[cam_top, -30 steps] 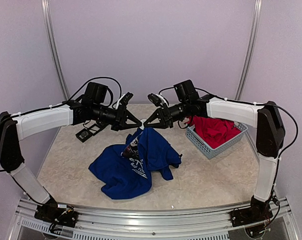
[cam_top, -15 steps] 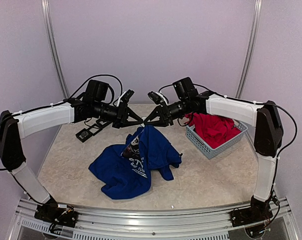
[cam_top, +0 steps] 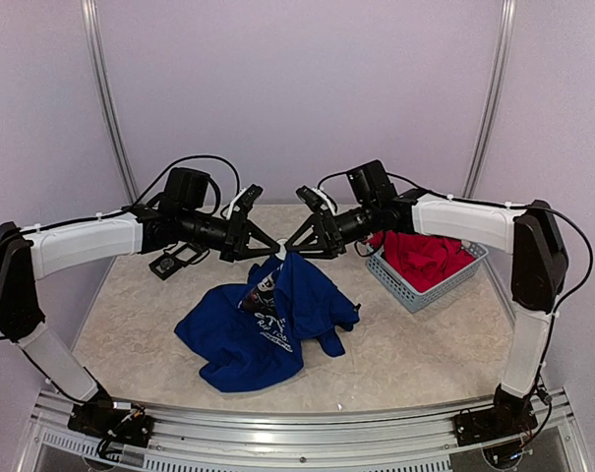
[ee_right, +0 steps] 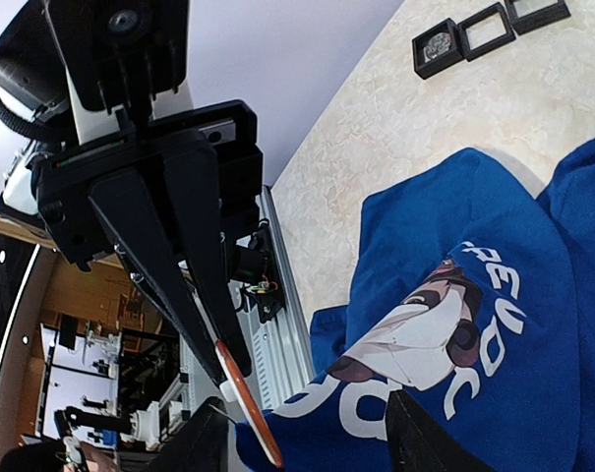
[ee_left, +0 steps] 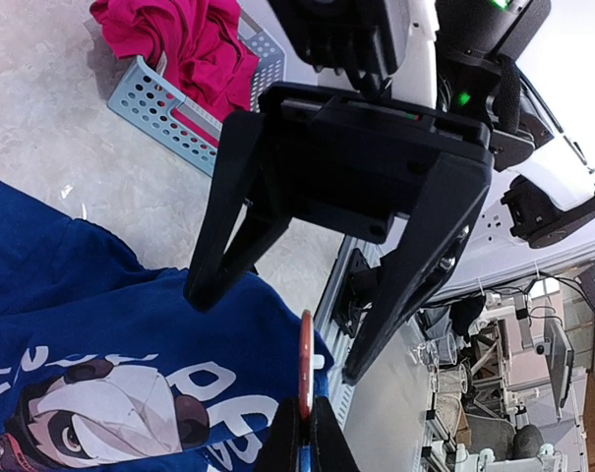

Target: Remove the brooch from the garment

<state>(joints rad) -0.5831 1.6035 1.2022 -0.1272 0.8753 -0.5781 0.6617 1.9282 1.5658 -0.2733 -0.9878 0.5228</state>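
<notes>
Orange brooch (ee_left: 305,359) sits pinched in left claw (ee_left: 304,425), right claw (ee_left: 277,334) spread alongside.

From above, the brooch (cam_top: 279,254) is a pale speck, too small to show its shape. The left wrist view gives it edge-on, a thin red-orange rim. Its face is out of sight and its lower part is buried in the left pincer (ee_left: 299,441), itself cut by the bottom edge. The right pincer (ee_right: 312,438) shows in its own view only as two dark stubs at the bottom edge. Folds swallow part of the shirt's (cam_top: 263,320) lettering. The black boxes (cam_top: 169,262) sit partly behind the left arm (cam_top: 110,236).
</notes>
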